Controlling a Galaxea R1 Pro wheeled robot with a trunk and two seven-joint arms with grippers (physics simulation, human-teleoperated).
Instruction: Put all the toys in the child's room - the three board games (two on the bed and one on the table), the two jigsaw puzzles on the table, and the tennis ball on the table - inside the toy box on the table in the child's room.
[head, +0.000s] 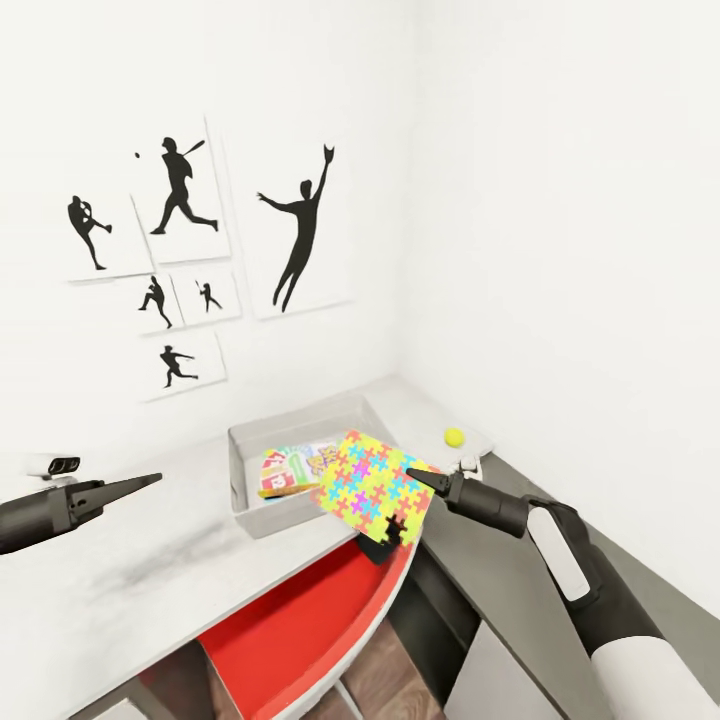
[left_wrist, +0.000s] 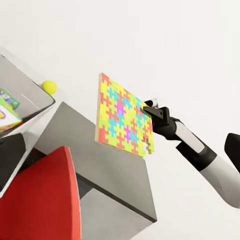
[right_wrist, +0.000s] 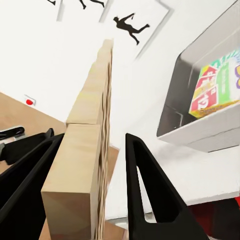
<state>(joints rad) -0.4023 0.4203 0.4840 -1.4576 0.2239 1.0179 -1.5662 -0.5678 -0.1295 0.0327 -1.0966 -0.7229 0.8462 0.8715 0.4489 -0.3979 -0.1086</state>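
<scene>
R gripper (head: 418, 478) clamped on jigsaw puzzle (head: 376, 484) edge, tilted over toy box (head: 245, 470); L gripper (head: 150, 481) fingers wide open.

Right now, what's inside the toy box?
In the toy box, a green-yellow board game lies tilted against a wall. The puzzle held by the right tool covers the box's near corner, so anything there is hidden.

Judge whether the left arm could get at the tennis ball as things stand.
Probably not easily. The left gripper hangs at the table's near end; the tray and the raised puzzle in the right gripper stand before the ball.
</scene>
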